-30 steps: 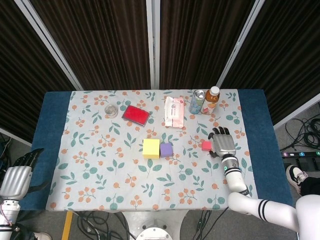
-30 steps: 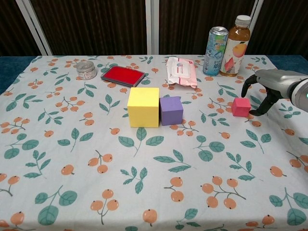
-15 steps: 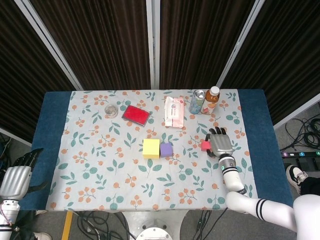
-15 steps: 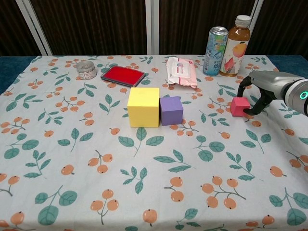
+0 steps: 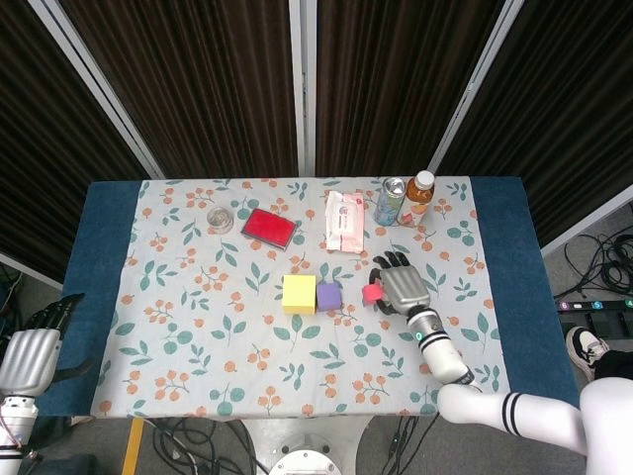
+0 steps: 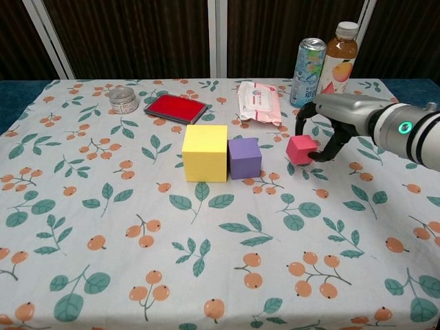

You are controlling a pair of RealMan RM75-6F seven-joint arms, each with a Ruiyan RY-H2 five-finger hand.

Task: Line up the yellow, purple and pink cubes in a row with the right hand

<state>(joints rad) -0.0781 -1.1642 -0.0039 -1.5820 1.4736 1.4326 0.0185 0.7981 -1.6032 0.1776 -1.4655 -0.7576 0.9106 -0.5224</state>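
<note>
A large yellow cube (image 6: 205,152) (image 5: 299,294) and a smaller purple cube (image 6: 245,157) (image 5: 328,297) stand side by side, touching, in the middle of the floral tablecloth. A short gap to the right of the purple cube is the small pink cube (image 6: 300,149) (image 5: 372,293), tilted. My right hand (image 6: 332,118) (image 5: 401,287) grips it between thumb and curled fingers from the right side. My left hand (image 5: 30,356) hangs off the table's left front corner, holding nothing, and shows only in the head view.
Along the back stand a drink can (image 6: 307,62), a juice bottle (image 6: 337,65), a pack of wipes (image 6: 258,102), a red flat case (image 6: 176,108) and a small round tin (image 6: 123,100). The table's blue edge (image 5: 509,277) lies right of my arm.
My right hand closed on the pink cube and carried it left, from the right side of the cloth to near the purple cube. The left hand has stayed put.
</note>
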